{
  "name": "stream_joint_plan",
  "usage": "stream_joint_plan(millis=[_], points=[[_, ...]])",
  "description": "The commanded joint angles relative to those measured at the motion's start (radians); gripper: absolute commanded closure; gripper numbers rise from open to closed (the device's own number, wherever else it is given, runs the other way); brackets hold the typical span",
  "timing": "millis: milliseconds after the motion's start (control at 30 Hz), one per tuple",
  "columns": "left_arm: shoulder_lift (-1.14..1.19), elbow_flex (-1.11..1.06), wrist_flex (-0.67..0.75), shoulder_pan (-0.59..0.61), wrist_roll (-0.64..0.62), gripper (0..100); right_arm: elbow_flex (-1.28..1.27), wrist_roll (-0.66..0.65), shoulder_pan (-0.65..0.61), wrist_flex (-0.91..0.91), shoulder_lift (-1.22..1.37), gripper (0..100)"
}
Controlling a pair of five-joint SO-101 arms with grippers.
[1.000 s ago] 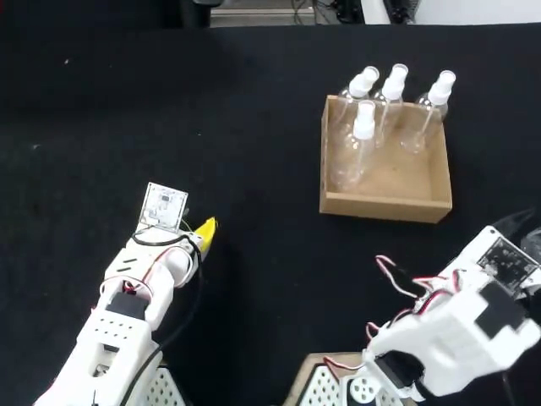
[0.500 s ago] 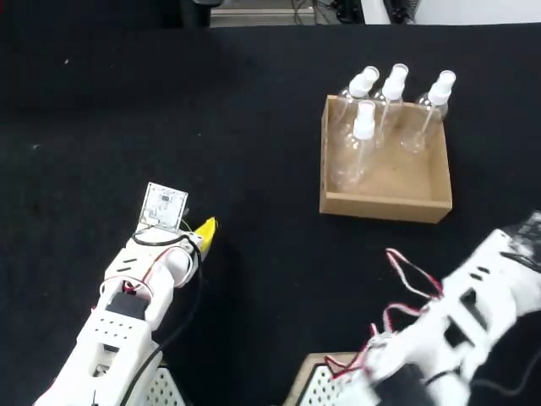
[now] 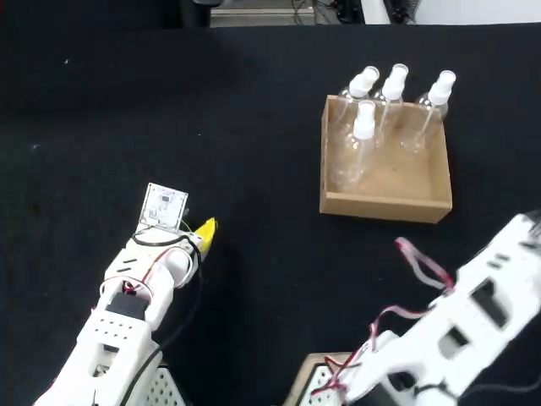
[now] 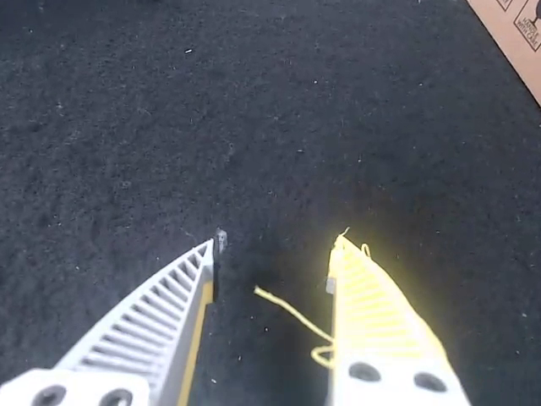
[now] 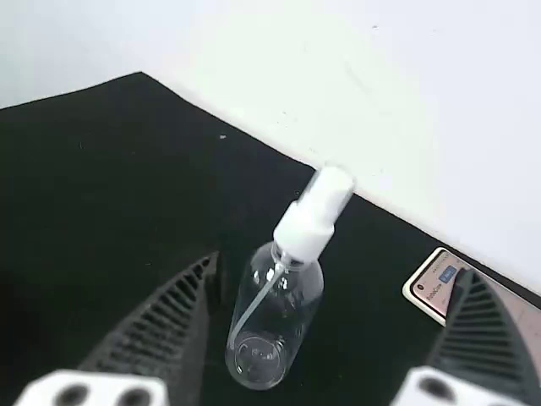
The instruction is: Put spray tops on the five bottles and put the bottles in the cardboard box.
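The cardboard box [image 3: 385,199] stands at the back right and holds several clear bottles [image 3: 357,144] with white spray tops; its corner [image 4: 516,25] shows in the left wrist view. Another clear bottle [image 5: 275,309] with a white spray top [image 5: 314,211] stands upright on the black table. My right gripper [image 5: 338,271] is open, one finger on each side of this bottle without gripping it. My left gripper [image 4: 275,254] is open over bare table at the front left [image 3: 199,230], with nothing between its fingers.
The right arm [image 3: 473,321] stretches toward the table's right edge. A phone-like object [image 5: 433,283] lies at the table edge just beyond the bottle, with a white surface behind it. A loose yellow thread [image 4: 292,313] hangs at the left gripper.
The right arm has swung outward toward the right edge of the table, its wrist leaving the high view. The left arm has not moved.
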State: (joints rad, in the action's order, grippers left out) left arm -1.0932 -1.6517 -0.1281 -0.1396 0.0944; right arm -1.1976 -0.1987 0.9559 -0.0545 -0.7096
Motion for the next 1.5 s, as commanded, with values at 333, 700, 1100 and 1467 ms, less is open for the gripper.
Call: stream_joint_plan(millis=[333,700,1100,1467], points=[[-0.017,0.012,0.021,-0.004,0.006,79,0.317,-0.011,0.0,-0.034,0.452,63.5],[-0.017,0.012,0.021,-0.004,0.006,79,0.36,-0.011,0.0,-0.261,0.671,63.5],[-0.017,0.013,0.021,-0.004,0.006,79,0.476,-0.011,-0.032,-0.262,0.819,63.5],[-0.017,0.013,0.021,-0.004,0.006,79,0.504,-0.011,-0.058,-0.264,0.885,63.5]])
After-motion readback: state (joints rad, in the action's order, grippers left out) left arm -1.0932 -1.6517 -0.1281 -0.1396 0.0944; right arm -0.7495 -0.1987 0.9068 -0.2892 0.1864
